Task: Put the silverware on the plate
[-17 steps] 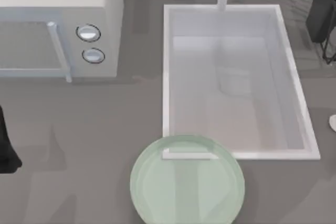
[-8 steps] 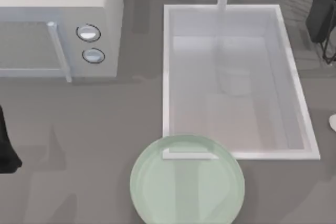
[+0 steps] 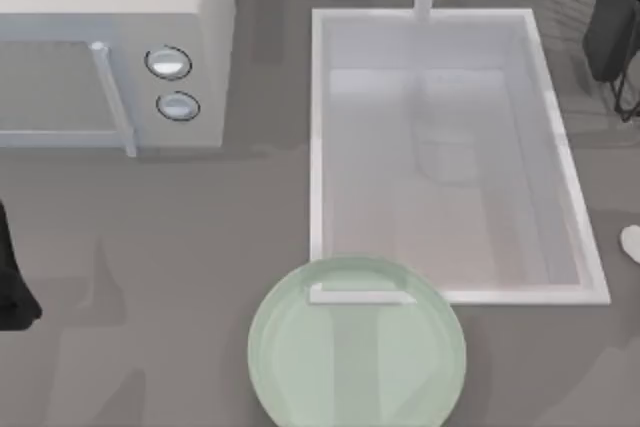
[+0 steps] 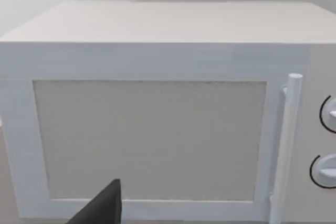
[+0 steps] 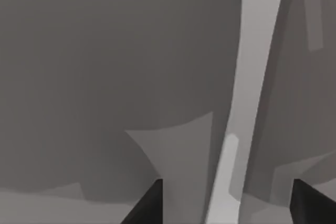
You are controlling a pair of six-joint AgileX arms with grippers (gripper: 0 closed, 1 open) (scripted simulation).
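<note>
The pale-green glass plate lay on the grey table at the near edge of the top view, a little right of centre, its far rim overlapping the near-left corner of the white sink. A thin white bar showed across the plate's far part. The microwave stood at the far left of the table, its door shut and its two dials facing the table's near edge.

The left arm sat at the table's left edge, well apart from the plate, its wrist camera facing the microwave door; whether its fingers were parted I could not tell. The right gripper was out of the top view, well apart from the plate. Its two dark fingertips stood wide apart with a pale strip between them, over grey surface.
</note>
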